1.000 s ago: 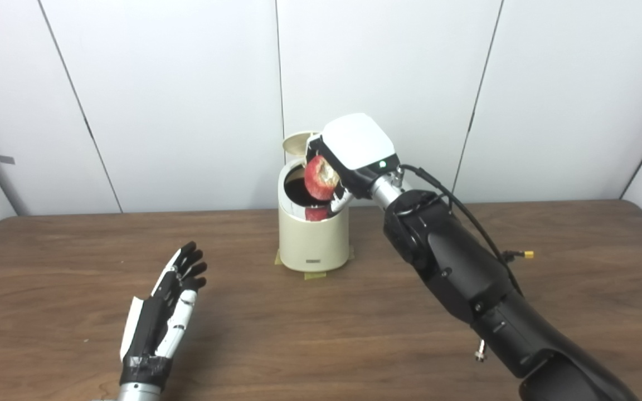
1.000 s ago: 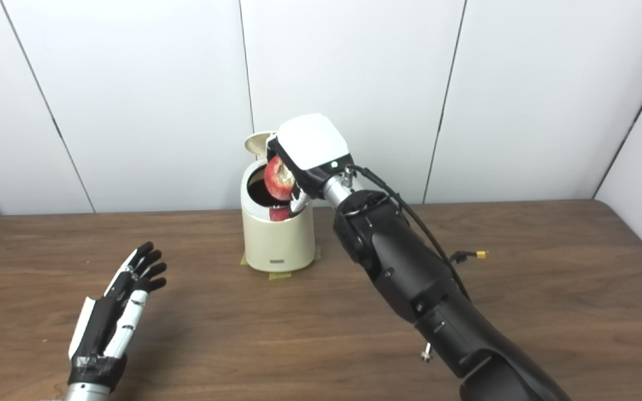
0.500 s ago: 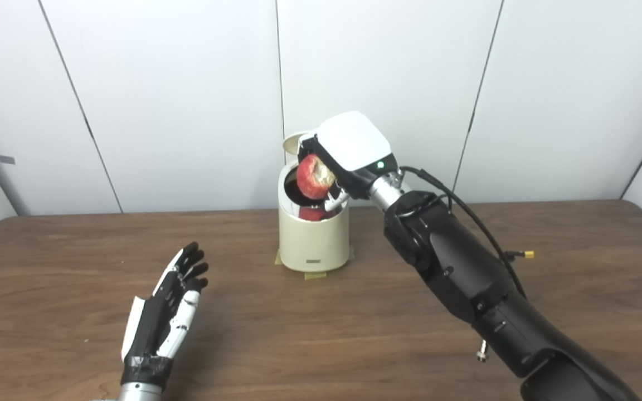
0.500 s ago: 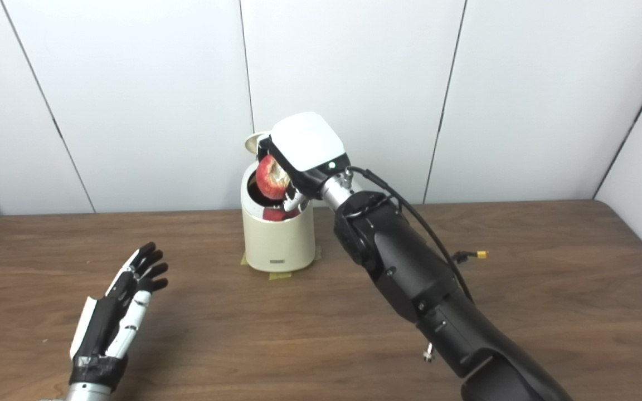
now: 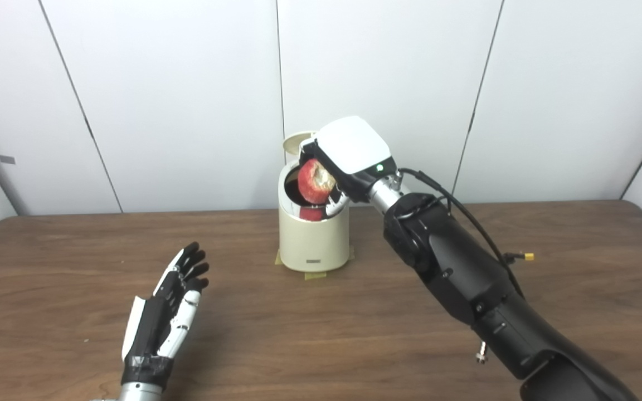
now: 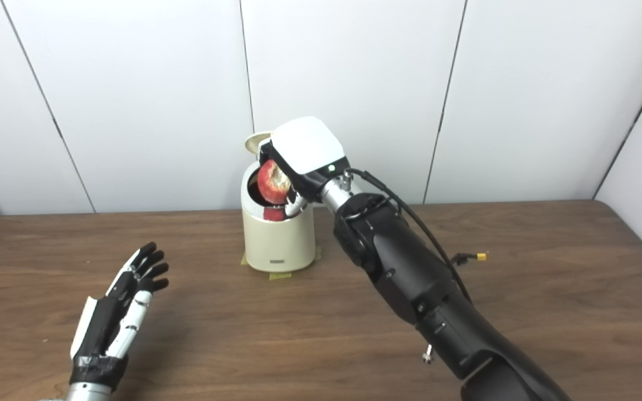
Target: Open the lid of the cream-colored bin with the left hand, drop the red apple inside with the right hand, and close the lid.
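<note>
Two hands entered, one working, one idle.

Item, right hand [image 5: 336, 167]: fingers wrapped around the red apple [image 5: 313, 182], holding it at the mouth of the cream-colored bin [image 5: 314, 239]. The apple sits over the dark opening, partly below the level of the rim on the near side; whether it touches the rim cannot be told. Against the picture of a second ago, the hand has drifted only slightly leftward with the fruit, which stays over the opening at about the same height. The grip has not loosened in that time.

Item, lid [image 5: 295, 142]: standing open, tilted back behind the bin, mostly hidden by the right hand. It has not moved across the three moments.

Item, red patch [image 5: 311, 214] on the bin's inner front edge below the apple: probably a reflection of the fruit on the glossy rim, though this is a judgement.

Item, left hand [image 5: 168, 312]: empty, fingers straight and slightly spread, palm on edge above the wooden table [image 5: 76, 267], well apart from the bin. Unchanged from both earlier pictures.

Item, tape [image 5: 314, 274] under the bin's base, fixing it to the table.

Standing of the task: opening done; the apple is lined up for the drop but not yet released. Closing the lid remains.
</note>
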